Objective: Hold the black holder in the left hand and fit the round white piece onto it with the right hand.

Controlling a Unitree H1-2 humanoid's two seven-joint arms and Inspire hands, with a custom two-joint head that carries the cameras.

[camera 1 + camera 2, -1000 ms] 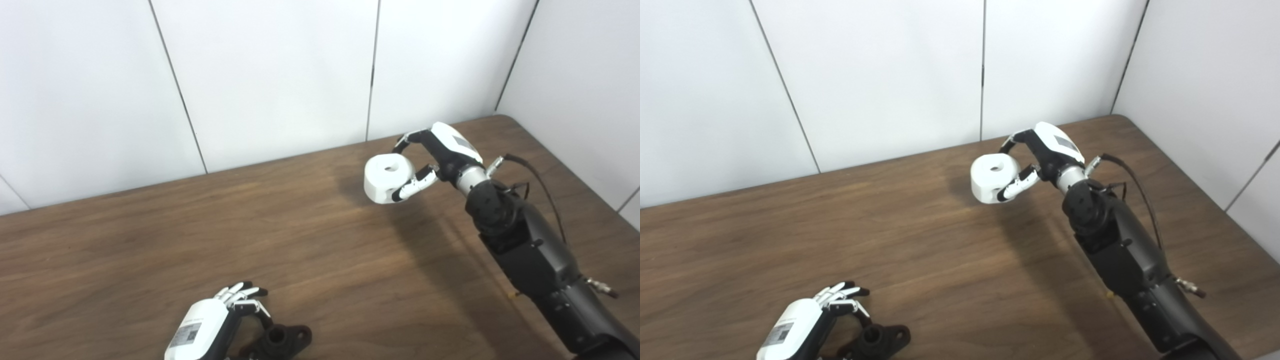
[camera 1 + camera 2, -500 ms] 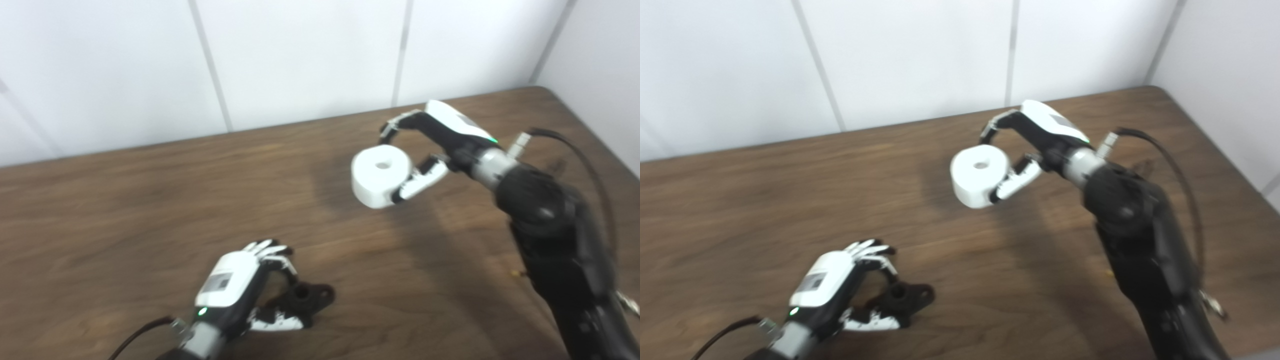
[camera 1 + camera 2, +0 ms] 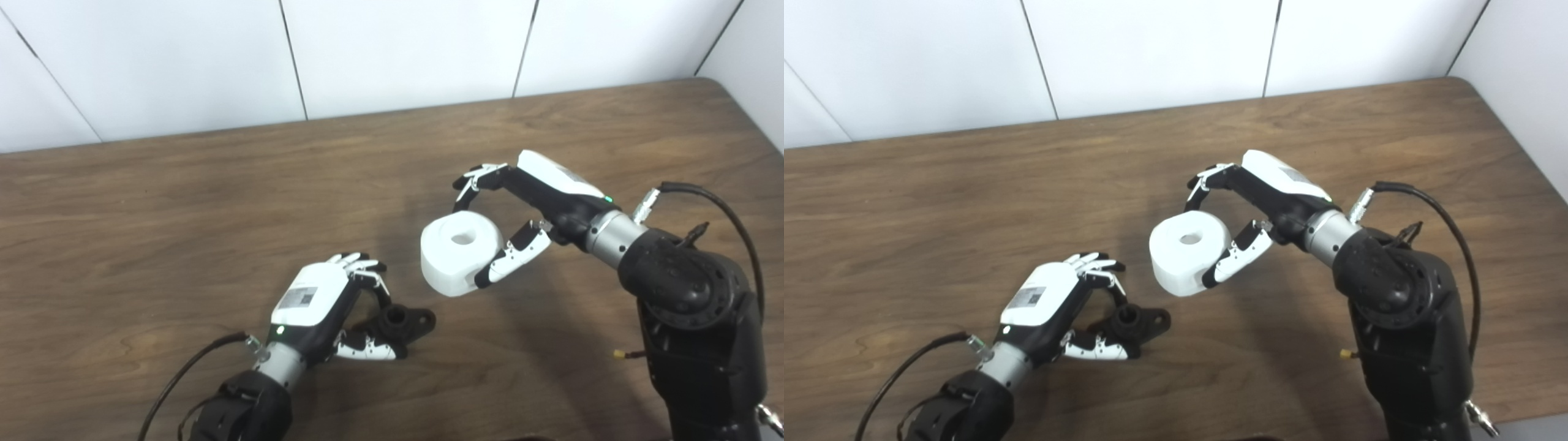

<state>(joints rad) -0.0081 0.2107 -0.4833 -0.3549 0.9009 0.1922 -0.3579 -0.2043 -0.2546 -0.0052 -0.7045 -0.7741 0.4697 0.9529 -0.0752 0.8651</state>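
Observation:
The black holder [image 3: 401, 323] is a small flanged piece with an upright socket, low at the front of the wooden table [image 3: 184, 202]. My left hand [image 3: 324, 303] is shut on the black holder, fingers over its back and thumb along its front. My right hand [image 3: 527, 208] is shut on the round white piece [image 3: 459, 252], a thick white ring with a centre hole, and holds it in the air just up and to the right of the holder. The two parts are apart. Both show in the right eye view too: the holder [image 3: 1136, 321] and the white piece [image 3: 1188, 245].
White wall panels [image 3: 398, 55] stand behind the table's far edge. The right arm's black forearm [image 3: 692, 306] and its cable [image 3: 729, 214] fill the right foreground. The table's right corner [image 3: 729, 92] lies close to the side wall.
The camera has tilted down and left, so the whole picture shifted. My right hand has carried the white piece toward the holder. My left hand has stayed on the holder.

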